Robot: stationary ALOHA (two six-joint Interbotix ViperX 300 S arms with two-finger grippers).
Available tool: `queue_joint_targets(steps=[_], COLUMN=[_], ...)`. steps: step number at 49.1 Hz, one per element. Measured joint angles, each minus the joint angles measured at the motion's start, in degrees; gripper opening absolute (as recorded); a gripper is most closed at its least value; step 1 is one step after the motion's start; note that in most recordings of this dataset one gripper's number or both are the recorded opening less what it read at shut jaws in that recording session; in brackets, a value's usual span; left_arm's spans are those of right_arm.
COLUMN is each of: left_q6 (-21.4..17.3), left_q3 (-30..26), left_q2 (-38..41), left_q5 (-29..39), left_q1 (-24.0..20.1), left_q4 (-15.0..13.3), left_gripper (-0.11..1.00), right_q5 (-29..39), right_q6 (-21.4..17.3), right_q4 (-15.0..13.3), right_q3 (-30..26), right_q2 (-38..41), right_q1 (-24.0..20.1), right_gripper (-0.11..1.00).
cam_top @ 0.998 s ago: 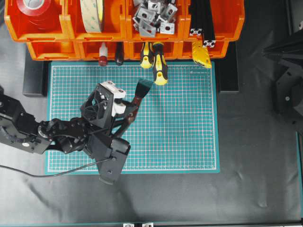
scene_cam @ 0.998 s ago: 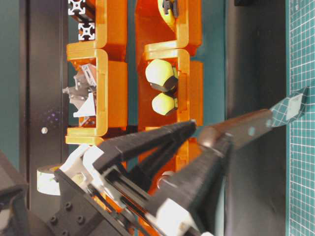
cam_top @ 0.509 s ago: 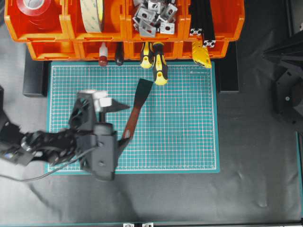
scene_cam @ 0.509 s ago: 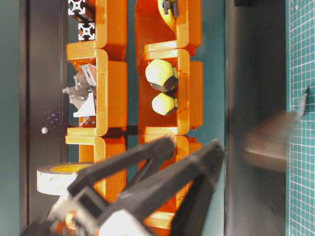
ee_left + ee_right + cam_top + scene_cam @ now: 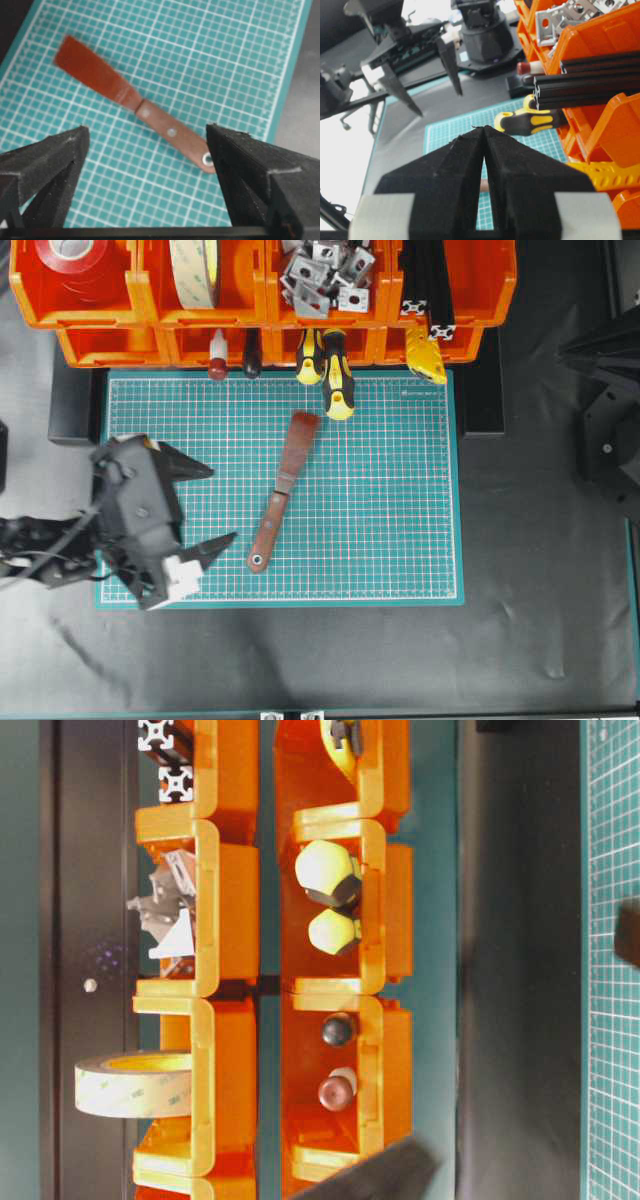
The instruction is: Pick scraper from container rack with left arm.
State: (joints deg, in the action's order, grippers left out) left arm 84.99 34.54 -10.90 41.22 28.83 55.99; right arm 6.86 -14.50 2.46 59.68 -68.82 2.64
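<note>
Scraper (image 5: 281,491) lying flat on green cutting mat (image 5: 400,540), blade toward container rack (image 5: 260,300), handle hole nearest mat's front edge. Left gripper (image 5: 205,505) w/ jaws spread wide, empty, just left of handle, not touching. Right gripper (image 5: 485,131) jaws pressed together, holding nothing.

We let go of the scraper (image 5: 281,494); it lies flat now. Our left gripper (image 5: 200,506) opened and backed off toward 8 o'clock.
</note>
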Motion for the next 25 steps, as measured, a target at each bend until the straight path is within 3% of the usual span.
queue_joint_targets(steps=[16, 25], left_q6=[-0.7, -7.73], left_q3=[7.47, 11.51], left_q2=[-20.74, -35.16], left_q5=[-1.14, -2.46], left_q1=[3.87, 4.31], left_q4=[0.0, 0.0], left_gripper=[0.9, 0.89], right_q5=[0.0, 0.97], right_q6=[0.0, 0.0], right_q4=[0.0, 0.0], right_q3=[0.09, 0.09], right_q2=[-1.32, -1.67], right_q1=[0.0, 0.0], right_gripper=[-0.01, -0.01])
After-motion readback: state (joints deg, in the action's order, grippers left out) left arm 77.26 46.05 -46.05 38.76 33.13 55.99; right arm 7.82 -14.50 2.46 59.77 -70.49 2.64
